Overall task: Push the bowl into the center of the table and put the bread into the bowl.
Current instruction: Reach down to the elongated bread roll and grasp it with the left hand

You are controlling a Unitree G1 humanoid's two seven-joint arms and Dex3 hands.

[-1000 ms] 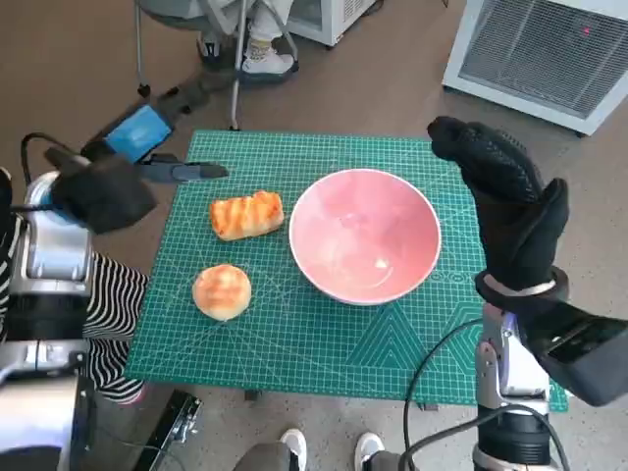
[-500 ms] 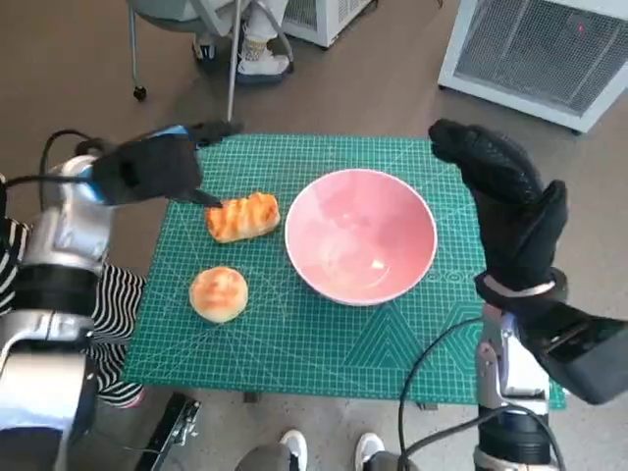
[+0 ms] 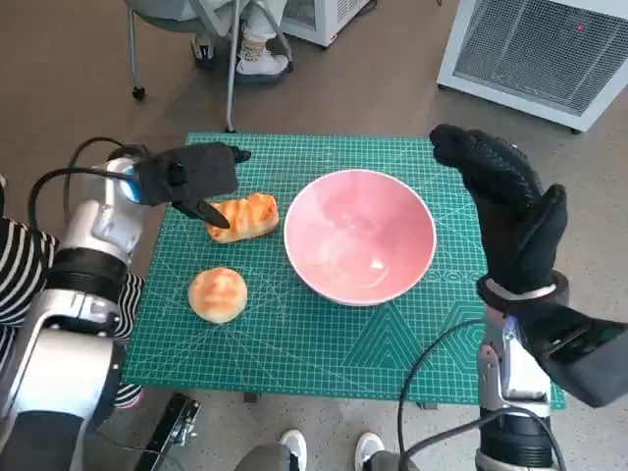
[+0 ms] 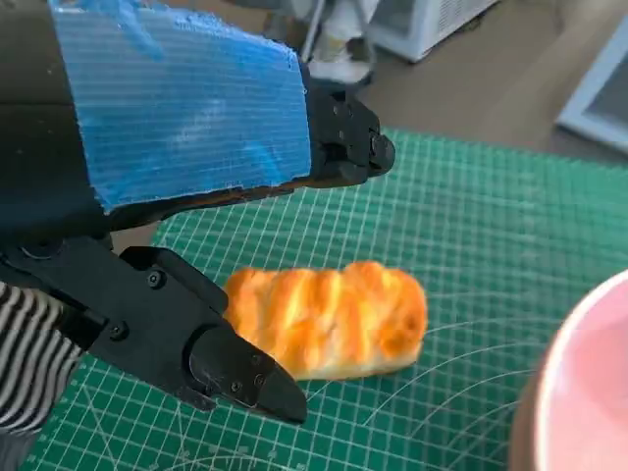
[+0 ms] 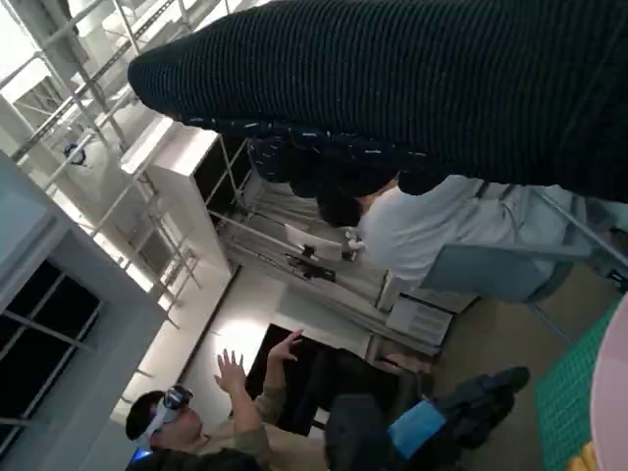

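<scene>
— Covering the desk is a green cutting mat [image 3: 324, 334], right? What sits on it?

— Largest is the pink bowl [image 3: 360, 235], near the mat's middle, a little toward the right hand's side. It has not shifted over the last second.

— And the hands?

— The right hand [image 3: 505, 211] stands upright just beside the bowl's right rim, glove fingers raised together, holding nothing; it does not touch the rim. It has stayed where it was. The left hand [image 3: 191, 177] has moved: a second ago it hung off the mat's far left corner, and now it has swung in over the mat, right above the long bread's left end.

— Is it gripping that bread?

— No. In the left wrist view its black fingers [image 4: 235, 368] are spread apart on either side of the loaf, empty.

— Where is the bread?

— The striped long bread [image 3: 245, 216] lies just left of the bowl, unmoved. The round bun [image 3: 220, 292] lies nearer the robot, apart from both.
</scene>
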